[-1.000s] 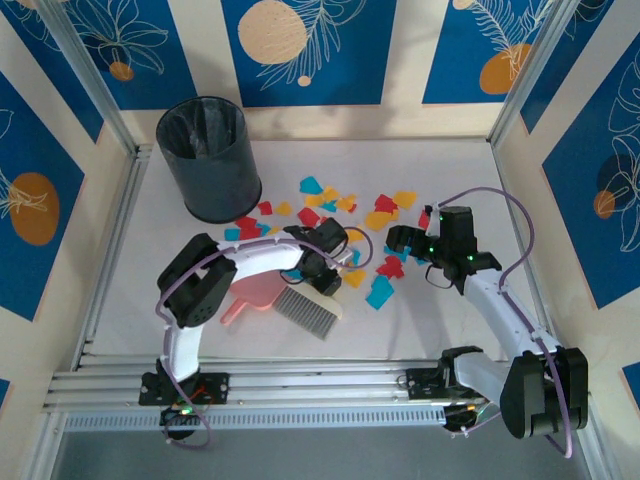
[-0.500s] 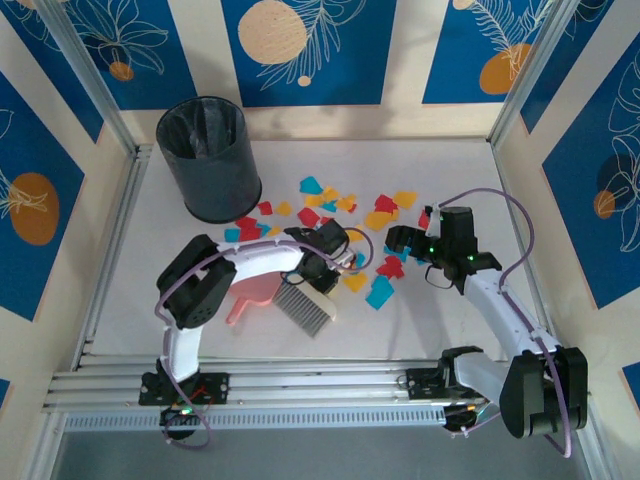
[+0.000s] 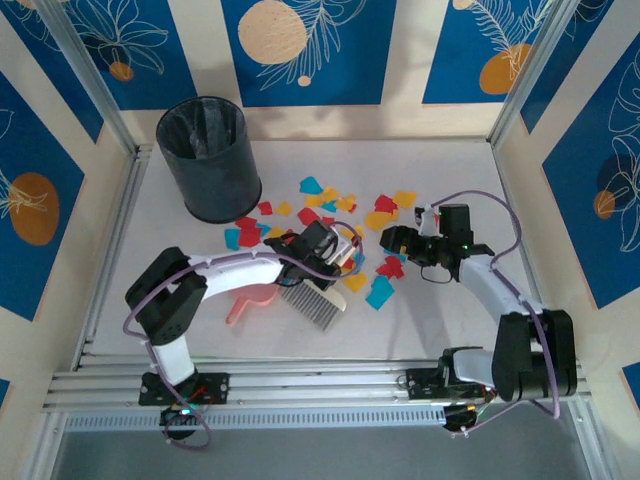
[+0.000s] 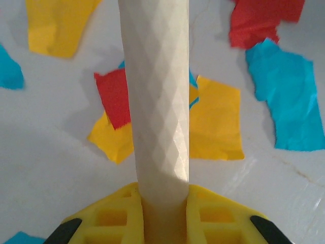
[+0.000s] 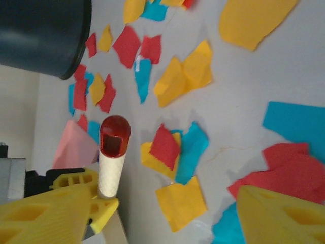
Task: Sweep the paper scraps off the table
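Here, in the top external view, the left gripper lies near the middle of the table, clamped on the brush, whose grey bristle head rests on the white surface towards the near edge. In the left wrist view the cream, faceted handle runs straight up the frame from between the yellow fingers, which press against it on both sides. Beneath the handle lie a red scrap and two yellow ones that partly overlap, with a larger cyan piece and a red piece to the right. The pink dustpan sits flat on the table just left of the bristle head, under the left forearm. The paper scraps, red, yellow and cyan, are scattered over the middle of the table, from just right of the black bin across to the right gripper; several lie between the two grippers. The bin stands upright at the far left corner of the table, apart from the dustpan. The right gripper points leftwards towards the brush, low over the scraps. In the right wrist view its two yellow fingers stand well apart with nothing held between them, only scraps lying on the table below. The same view shows the red-capped end of the handle pointing towards the camera, with the dustpan and the bin beyond it. The right fingers do not touch the table.
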{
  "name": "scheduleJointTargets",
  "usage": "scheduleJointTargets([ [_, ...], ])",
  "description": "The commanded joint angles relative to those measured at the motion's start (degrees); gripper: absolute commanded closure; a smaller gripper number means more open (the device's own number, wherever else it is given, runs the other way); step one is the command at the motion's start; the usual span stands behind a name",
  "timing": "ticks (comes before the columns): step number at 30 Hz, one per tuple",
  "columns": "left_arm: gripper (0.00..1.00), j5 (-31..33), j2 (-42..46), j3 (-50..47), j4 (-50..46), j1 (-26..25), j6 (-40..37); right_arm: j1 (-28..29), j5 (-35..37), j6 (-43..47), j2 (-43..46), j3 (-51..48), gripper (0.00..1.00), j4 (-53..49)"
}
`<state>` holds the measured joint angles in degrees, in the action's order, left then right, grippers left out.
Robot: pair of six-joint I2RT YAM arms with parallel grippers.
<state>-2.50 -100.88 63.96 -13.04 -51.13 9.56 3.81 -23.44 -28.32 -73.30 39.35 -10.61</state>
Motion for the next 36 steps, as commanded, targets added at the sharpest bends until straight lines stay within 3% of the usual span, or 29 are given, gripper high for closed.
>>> scheduleJointTargets([
  [1, 0.90, 0.04, 2.22, -1.36, 6.28, -0.67, 0.12, 1.02, -9.05, -1.23, -3.37, 3.22, 0.31, 1.98],
  [6, 0.90, -0.57, 1.90, -1.37, 8.20, -0.72, -0.23, 4.46, -10.04, -1.69, -8.37, 5.78, 0.40, 2.92],
  [17, 0.91, -2.76, 1.81, 0.05, 9.51, -0.72, -1.23, 10.49, -9.28, -4.15, -15.13, 9.44, 0.49, 6.35],
  [30, 0.91, -2.95, 1.81, 0.65, 9.70, -0.77, -0.96, 13.79, -10.12, -5.89, -18.94, 10.52, 0.56, 9.24],
  [36, 0.91, -2.89, 1.48, 1.02, 9.23, -0.72, -0.95, 14.12, -10.33, -6.67, -18.82, 10.29, 0.69, 10.19],
])
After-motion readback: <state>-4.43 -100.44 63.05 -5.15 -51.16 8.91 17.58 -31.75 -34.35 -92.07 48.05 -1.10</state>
